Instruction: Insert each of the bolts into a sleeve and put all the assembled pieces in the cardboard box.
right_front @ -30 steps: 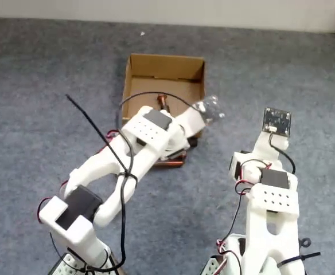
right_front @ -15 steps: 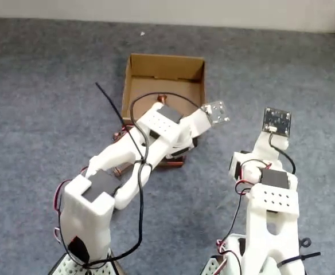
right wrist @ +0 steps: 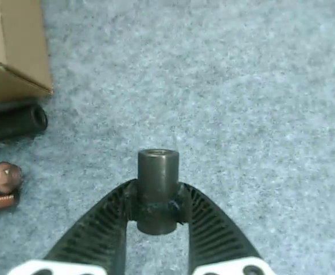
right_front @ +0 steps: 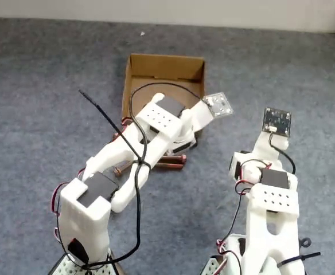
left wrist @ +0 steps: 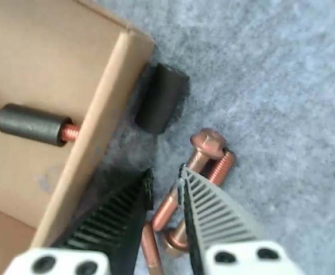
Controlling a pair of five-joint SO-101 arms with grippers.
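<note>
Jaws narrowly apart, the left gripper straddles a copper bolt on the carpet just beside the cardboard box, so bolt pickup seems in hand; next it should close and carry it to the sleeve clamped in the right gripper.
</note>
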